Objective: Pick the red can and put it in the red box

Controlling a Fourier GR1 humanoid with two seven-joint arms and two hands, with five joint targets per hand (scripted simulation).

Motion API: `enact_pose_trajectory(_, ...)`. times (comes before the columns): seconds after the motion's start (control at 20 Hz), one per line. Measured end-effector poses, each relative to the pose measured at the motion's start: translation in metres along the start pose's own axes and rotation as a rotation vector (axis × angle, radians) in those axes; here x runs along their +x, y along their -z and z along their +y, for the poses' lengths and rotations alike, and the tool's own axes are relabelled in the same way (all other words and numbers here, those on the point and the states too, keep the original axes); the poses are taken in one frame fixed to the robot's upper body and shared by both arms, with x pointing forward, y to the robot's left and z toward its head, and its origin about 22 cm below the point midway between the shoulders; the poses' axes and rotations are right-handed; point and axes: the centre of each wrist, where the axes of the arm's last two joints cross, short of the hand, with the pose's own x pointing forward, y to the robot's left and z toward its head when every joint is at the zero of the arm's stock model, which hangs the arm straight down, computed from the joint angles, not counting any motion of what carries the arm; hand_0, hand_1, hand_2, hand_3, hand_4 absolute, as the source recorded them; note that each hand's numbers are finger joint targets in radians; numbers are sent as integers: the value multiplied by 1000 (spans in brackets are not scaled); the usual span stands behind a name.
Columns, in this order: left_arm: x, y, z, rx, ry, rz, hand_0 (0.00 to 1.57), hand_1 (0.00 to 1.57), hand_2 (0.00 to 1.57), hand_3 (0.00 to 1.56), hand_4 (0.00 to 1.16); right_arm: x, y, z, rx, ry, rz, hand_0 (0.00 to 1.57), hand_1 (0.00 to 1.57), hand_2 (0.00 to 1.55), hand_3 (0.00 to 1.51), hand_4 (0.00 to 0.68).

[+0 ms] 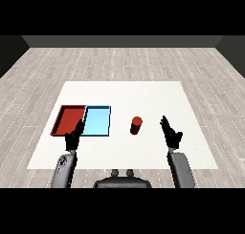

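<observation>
- The red can (136,124) is standing upright on the white counter (143,92), its long axis vertical, just right of frame centre.
- The red tray (63,117) and the light blue tray (98,119) are lying side by side, touching, at left of centre; the can is resting apart from both.
- The right hand (171,134) is hovering to the right of the can, fingers straight, holding nothing.
- The left hand (73,137) is hanging at the near edge of the red tray, fingers relaxed and empty.

No readable text, label, brand, number or sign shows on anything here.
</observation>
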Motion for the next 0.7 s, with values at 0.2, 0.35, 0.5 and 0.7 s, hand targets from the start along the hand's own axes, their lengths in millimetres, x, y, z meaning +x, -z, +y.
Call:
enact_pose_trajectory(0.2, 6, 4, -3, -12, -9, -36, 0, 0, 0, 0, 0, 0, -5, -20, -10, 0, -14, 0, 0, 0, 0, 0)
enact_pose_trajectory(0.35, 21, 10, -6, -24, -39, -157, 0, 0, 0, 0, 0, 0, -11, -40, -12, 17, -83, 0, 0, 0, 0, 0)
enact_pose_trajectory(0.5, 38, 12, -12, -25, -97, -361, 0, 0, 0, 0, 0, 11, -9, -47, 14, 48, -229, 0, 0, 0, 0, 0)
enact_pose_trajectory(0.7, 36, 10, -5, -19, -120, -498, 0, 0, 0, 0, 0, 6, -15, -59, 39, 79, -320, 0, 0, 0, 0, 0)
